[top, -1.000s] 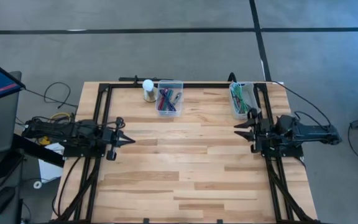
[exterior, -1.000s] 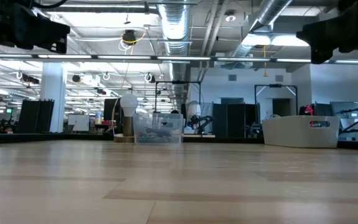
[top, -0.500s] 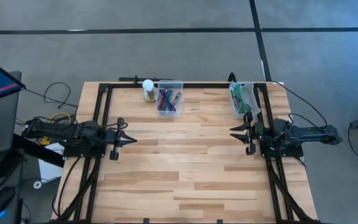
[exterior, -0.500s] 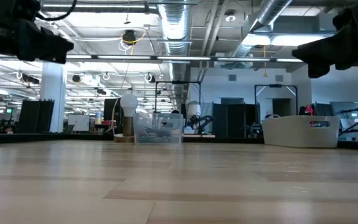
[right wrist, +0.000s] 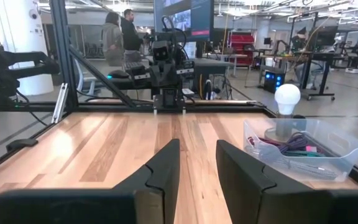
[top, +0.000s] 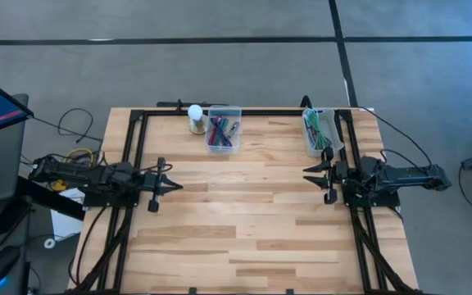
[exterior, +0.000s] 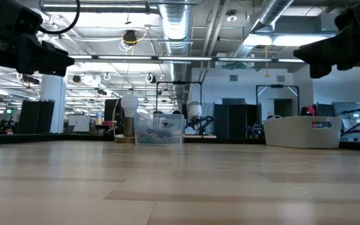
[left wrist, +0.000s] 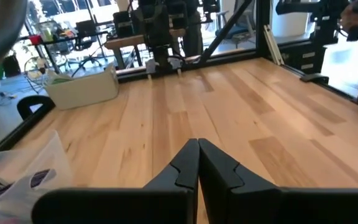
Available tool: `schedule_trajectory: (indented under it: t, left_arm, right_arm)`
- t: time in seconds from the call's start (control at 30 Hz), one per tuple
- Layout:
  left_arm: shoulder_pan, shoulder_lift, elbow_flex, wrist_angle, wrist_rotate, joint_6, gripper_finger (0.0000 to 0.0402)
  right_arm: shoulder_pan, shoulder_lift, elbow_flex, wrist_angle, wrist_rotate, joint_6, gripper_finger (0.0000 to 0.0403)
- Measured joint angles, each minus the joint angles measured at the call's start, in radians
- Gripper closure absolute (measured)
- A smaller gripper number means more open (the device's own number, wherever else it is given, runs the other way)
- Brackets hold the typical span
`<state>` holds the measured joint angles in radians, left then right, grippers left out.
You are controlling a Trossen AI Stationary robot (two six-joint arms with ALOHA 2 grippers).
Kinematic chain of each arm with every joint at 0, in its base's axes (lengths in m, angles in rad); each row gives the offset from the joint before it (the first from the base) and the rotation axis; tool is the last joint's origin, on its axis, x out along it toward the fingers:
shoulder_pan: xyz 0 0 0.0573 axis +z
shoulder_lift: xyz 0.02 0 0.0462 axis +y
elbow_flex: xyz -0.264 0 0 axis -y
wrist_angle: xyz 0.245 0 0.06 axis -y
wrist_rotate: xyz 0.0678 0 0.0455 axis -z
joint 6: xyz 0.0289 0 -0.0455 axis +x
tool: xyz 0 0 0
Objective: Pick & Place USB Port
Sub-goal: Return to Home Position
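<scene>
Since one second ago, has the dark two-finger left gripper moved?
Yes, slightly. In the high view the left gripper has slid away from the black metal frame rail beside it, toward the light wooden table's middle.

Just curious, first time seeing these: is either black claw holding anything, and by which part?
Nothing is held. The dark two-finger left gripper is shut on nothing; the dark two-finger right gripper is open, its gap empty.

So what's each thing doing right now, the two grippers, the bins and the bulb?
left gripper: shut, empty.
right gripper: open, empty.
clear bin: holds colourful cables.
white bin: holds green cables.
light bulb: upright, beside the clear bin.
</scene>
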<state>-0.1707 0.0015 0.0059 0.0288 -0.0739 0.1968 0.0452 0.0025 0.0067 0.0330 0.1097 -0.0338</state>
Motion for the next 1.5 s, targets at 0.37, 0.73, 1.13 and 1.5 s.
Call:
schedule_trajectory:
  t: [0.37,0.73,1.13,1.5]
  left_arm:
    - [0.000,0.014,0.000,-0.003,0.015,-0.040,0.0395]
    - [0.000,0.014,0.000,-0.002,-0.004,-0.038,0.0395]
    - [0.000,0.014,0.000,0.001,-0.004,-0.038,0.0395]
    - [0.000,0.014,-0.001,0.006,-0.005,-0.038,0.0395]
  right_arm:
    - [0.000,0.000,0.000,0.000,0.002,0.001,0.0305]
    - [0.000,0.000,-0.001,0.000,0.003,0.008,0.0305]
    - [0.000,0.000,-0.002,0.000,0.003,0.008,0.0305]
    - [0.000,0.000,-0.002,0.000,0.003,0.008,0.0305]
